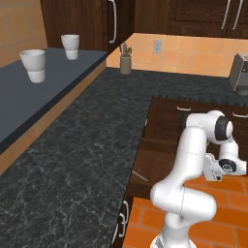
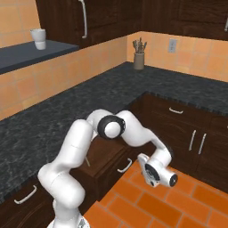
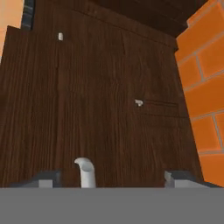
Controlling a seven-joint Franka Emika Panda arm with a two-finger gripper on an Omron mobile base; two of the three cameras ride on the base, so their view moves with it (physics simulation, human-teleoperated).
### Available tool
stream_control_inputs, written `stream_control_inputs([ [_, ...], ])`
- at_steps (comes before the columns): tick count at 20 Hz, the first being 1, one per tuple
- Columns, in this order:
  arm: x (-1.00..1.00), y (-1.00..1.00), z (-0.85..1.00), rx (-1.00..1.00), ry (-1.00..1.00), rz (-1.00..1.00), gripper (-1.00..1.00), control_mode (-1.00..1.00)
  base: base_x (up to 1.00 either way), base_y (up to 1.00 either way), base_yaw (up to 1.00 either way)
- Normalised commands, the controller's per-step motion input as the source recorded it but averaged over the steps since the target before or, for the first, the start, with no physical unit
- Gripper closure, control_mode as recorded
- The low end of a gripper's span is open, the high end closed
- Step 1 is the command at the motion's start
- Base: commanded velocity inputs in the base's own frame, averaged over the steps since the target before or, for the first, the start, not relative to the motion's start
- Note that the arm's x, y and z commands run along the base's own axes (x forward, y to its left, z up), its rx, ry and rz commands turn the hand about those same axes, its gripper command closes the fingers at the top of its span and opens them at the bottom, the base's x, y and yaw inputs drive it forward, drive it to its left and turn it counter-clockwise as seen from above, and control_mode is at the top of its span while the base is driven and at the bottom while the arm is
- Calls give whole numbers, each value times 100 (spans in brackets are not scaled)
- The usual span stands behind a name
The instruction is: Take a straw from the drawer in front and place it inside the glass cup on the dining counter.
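Straw (image 1: 140, 176) is seen lying in the pulled-out drawer (image 1: 155, 150), near its left wall under the black counter (image 1: 72, 160) edge; also visible in the right base view as a thin pale stick in the drawer (image 2: 104, 158). Gripper (image 3: 111, 177) is low by the drawer front, jaws spread wide, nothing held; the handle (image 3: 86, 171) sits between the tips, untouched. Drawer judged open enough. Next: hand should be lifted clear of the front, brought over the drawer's left side, jaws aligned across the straw, closed gently. A thin stick is likely to roll or slip. No other drawer contents can be made out. Utensil pot (image 1: 125, 62) at the counter's far corner holds utensils.
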Motion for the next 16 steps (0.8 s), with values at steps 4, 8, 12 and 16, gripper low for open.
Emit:
stream_control_inputs([
  [4, -8, -11, 94, -27, 0, -13, -100, -100, 0, 0, 0],
  [8, -6, 3, 100, -19, 0, -1, -100, -100, 0, 0, 0],
  [12, -1, 24, 100, -22, 0, 0, -100, -100, 0, 0, 0],
  [16, 6, 58, 55, -12, 8, 0, -100, -100, 0, 0, 0],
])
